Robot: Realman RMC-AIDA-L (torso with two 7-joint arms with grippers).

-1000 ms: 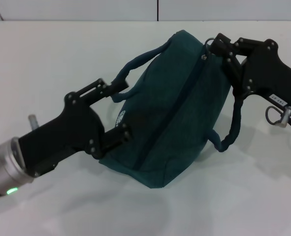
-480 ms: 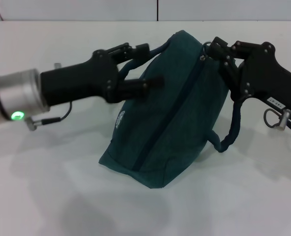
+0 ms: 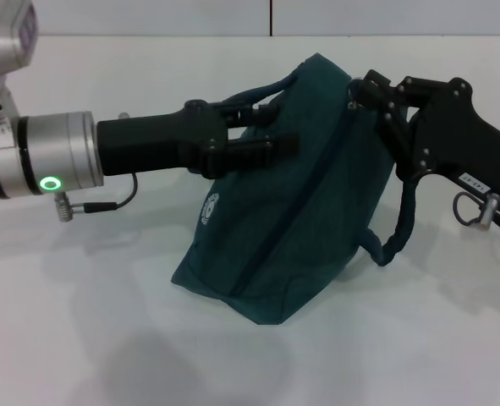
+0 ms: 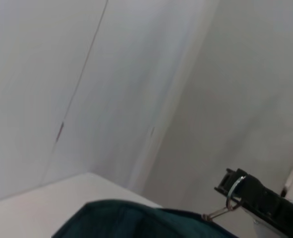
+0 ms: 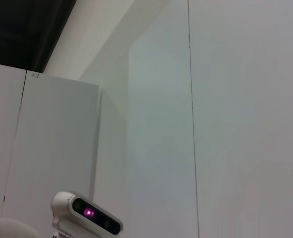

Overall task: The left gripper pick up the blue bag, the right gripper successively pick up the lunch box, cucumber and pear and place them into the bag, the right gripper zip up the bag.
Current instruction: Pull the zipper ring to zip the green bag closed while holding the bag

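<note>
Left tool [image 3: 271,131] parted around blue bag [image 3: 292,203] handle, right tool [image 3: 364,89] pinching zipper ring.

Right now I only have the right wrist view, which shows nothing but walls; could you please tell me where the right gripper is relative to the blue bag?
Observer: The right gripper is at the top end of the blue bag, on the robot's right side.
Operator: Thank you. Is the ring pull near it?
Observer: Yes, in the left wrist view the metal ring pull sits right against that gripper's tip.
Operator: Does the zipper look closed?
Observer: The zipper reads as one closed dark line, with no lining showing.
Operator: And the left arm?
Observer: The left gripper is at the bag's upper left side beside a loop handle, with its fingers apart.
</note>
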